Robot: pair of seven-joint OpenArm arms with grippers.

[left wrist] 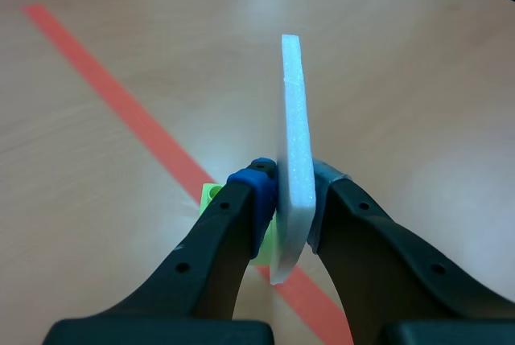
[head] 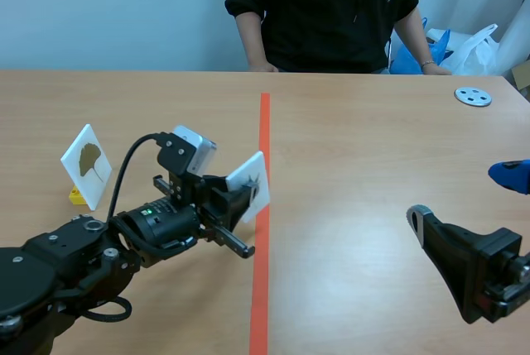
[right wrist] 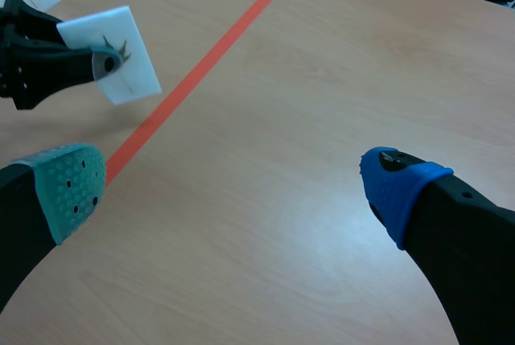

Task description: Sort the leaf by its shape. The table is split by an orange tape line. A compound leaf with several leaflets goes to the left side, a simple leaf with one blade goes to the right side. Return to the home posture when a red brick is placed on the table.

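Jaws of the left gripper [left wrist: 294, 190] are clamping one white leaf card [left wrist: 294, 104] at the orange tape line [head: 263, 206], beside one green block [left wrist: 211, 194]; the right gripper [right wrist: 237, 188] is gaping wide, gripping nothing. A second card [head: 86, 165] is standing on one yellow block [head: 76, 196], left side

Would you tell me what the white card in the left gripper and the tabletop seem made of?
The white card is likely foam board, matte; its thick edge looks grainy. The tabletop looks like wood or laminate: grain lines, smooth, faint glare.
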